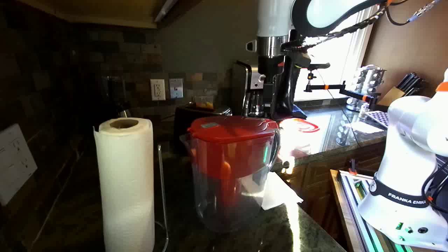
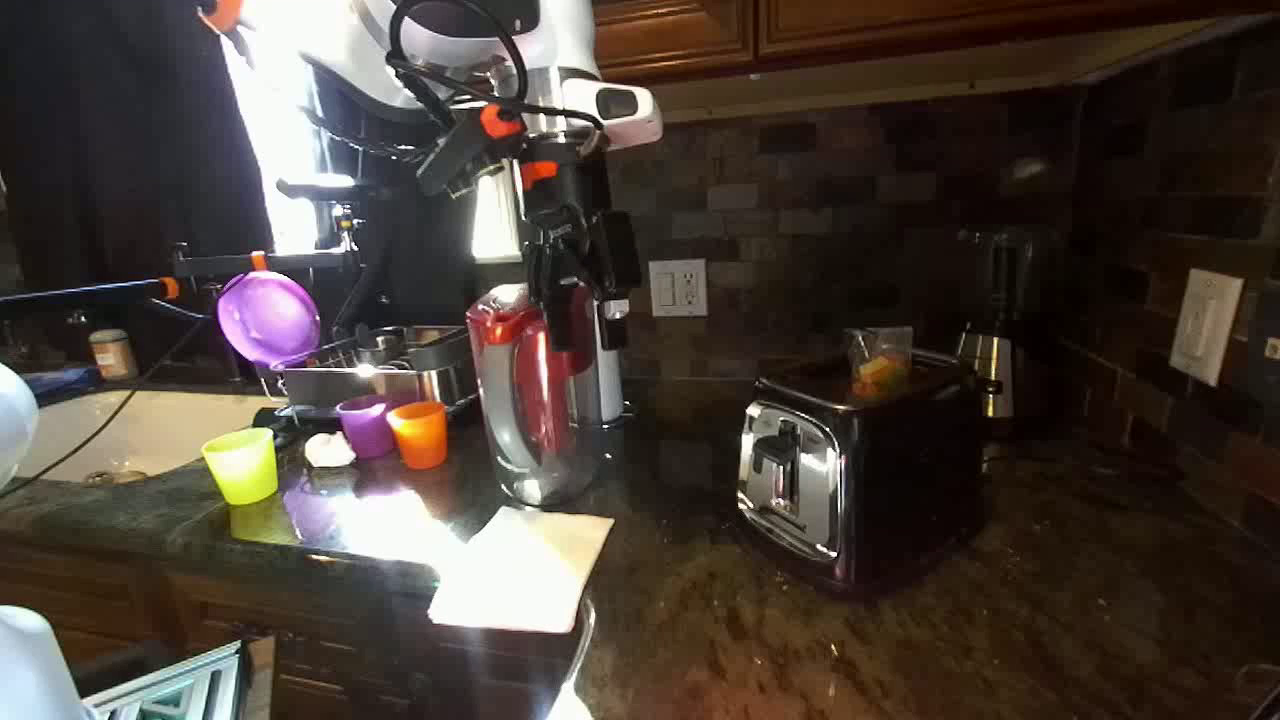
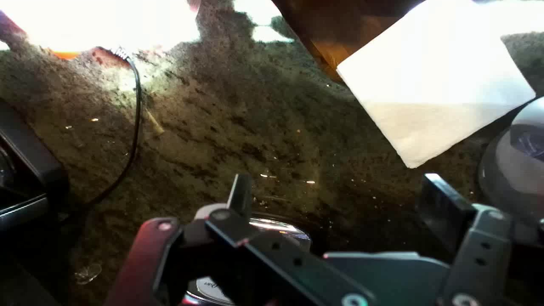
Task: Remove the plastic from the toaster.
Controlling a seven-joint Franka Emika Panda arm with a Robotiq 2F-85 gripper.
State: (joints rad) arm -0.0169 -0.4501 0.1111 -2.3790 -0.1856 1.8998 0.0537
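Black two-fingered gripper [image 3: 342, 197], spread wide, holds nothing; a small orange-yellow plastic piece [image 2: 881, 372] protrudes from the black-and-chrome toaster [image 2: 910, 480].

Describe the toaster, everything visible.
The toaster is boxy and black, with a shiny silver, metal-looking end panel carrying a black lever in the panel's upper half. It stands upright on the dark, stone-looking counter. Clear plastic with yellow and orange showing in it sticks up from the top; how deep it sits is hidden. The open jaws touch neither. In an exterior view, the pitcher hides part of the toaster.
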